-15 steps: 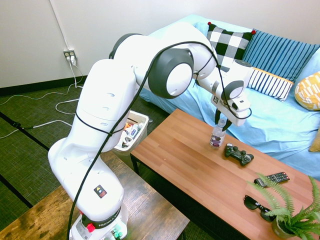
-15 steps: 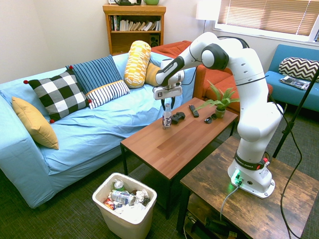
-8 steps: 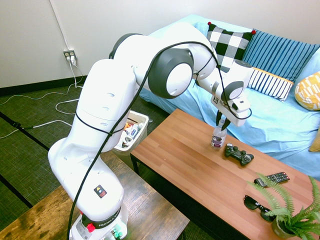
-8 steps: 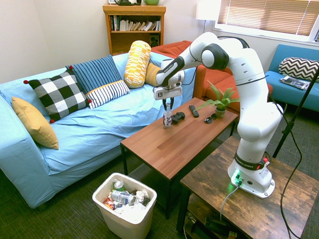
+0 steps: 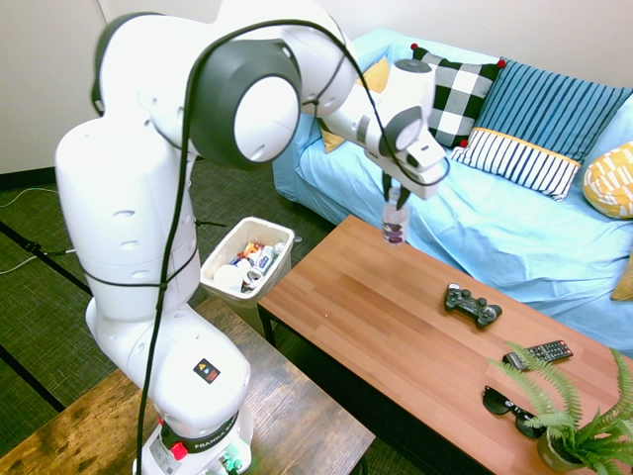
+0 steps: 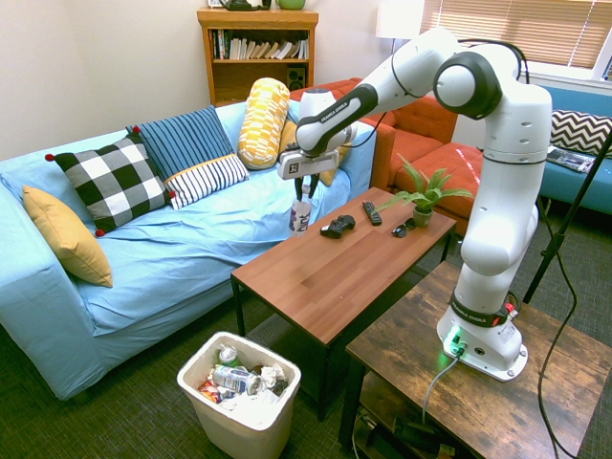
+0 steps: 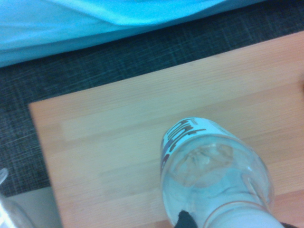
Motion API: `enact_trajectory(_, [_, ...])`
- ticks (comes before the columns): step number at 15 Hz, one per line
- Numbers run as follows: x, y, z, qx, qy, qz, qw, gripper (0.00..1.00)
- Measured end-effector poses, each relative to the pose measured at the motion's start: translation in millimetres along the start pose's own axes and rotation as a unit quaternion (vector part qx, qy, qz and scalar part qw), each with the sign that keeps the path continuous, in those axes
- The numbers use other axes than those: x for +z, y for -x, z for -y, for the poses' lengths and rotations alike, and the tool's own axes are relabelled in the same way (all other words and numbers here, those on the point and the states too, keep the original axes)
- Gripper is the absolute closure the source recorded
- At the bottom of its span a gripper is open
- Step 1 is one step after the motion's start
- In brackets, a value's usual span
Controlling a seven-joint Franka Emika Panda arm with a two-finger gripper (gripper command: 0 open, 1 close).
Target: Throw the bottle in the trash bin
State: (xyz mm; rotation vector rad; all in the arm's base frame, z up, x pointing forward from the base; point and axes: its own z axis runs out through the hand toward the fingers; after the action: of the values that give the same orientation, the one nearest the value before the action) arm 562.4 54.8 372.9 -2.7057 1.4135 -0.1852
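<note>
Claw: the claw (image 6: 304, 188) hangs from the arm above the sofa-side edge of the table (image 6: 325, 277), its fingers pinching the bottle by the neck, just under the cap.

Bottle: the bottle (image 6: 300, 216) is upright and clear of the tabletop, held in the air over the table's long edge nearest the sofa (image 6: 143, 249); in the first exterior view the bottle (image 5: 395, 222) shows its dark label low on the body, and the wrist view looks down its length to the bare wood below (image 7: 213, 171).

Trash bin: the trash bin (image 6: 194, 368) stands on the floor off the table's short end, well apart from the bottle and already holding assorted litter; the first exterior view shows its rim (image 5: 214, 264) just past that end of the table.

Other items: a game controller (image 6: 337, 226), a remote (image 6: 371, 212), sunglasses (image 6: 403, 228) and a potted fern (image 6: 422, 199) lie toward the table's far end, away from the bin.

Progress: grasp and lift appear done; the bottle is off the table but not yet over the bin.

Remaining: by judgement, a carry across the table's short end to a spot above the bin's opening, then a release.
</note>
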Motion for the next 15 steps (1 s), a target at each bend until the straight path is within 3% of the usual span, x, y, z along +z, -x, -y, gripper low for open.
enact_trajectory(3, [-18.0, 105.8, 32.5, -0.047, -0.009, -0.013, 0.999, 1.0])
enact_trajectory(7, [-2.8, 234.6, 54.8, -0.1, -0.003, -0.023, 0.995, 1.0])
enact_trajectory(11, [41.5, 323.4, 56.1, -0.139, 0.016, -0.04, 0.989, 1.0])
enact_trajectory(15, [91.2, 375.6, 71.3, -0.161, 0.031, -0.04, 0.986, 1.0])
